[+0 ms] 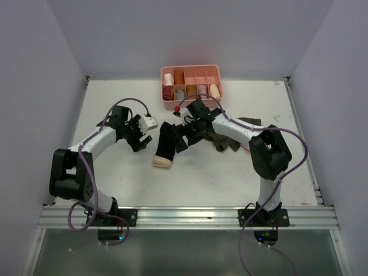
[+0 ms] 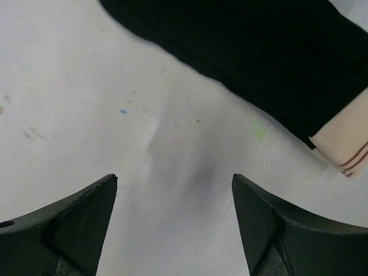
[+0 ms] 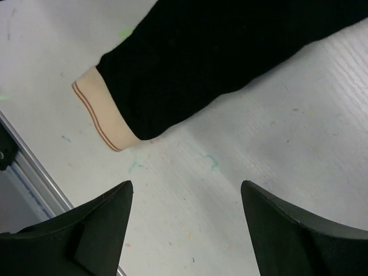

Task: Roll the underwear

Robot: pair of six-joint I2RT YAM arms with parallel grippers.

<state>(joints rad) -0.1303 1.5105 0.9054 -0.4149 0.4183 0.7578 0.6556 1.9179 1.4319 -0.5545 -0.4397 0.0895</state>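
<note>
The underwear (image 1: 167, 144) lies folded into a long narrow black strip at the table's middle, its beige-peach waistband at the near end. My left gripper (image 1: 140, 140) is open and empty just left of it; the left wrist view shows the black cloth (image 2: 259, 63) and waistband (image 2: 345, 138) ahead of the fingertips. My right gripper (image 1: 183, 141) is open and empty just right of the strip; the right wrist view shows the cloth (image 3: 213, 52) and waistband (image 3: 100, 115) beyond the fingertips, not touched.
A pink divided tray (image 1: 192, 73) holding several rolled garments stands at the back centre. An olive-brown garment (image 1: 227, 141) lies under and right of the right arm. The table's metal front edge (image 3: 34, 178) shows in the right wrist view.
</note>
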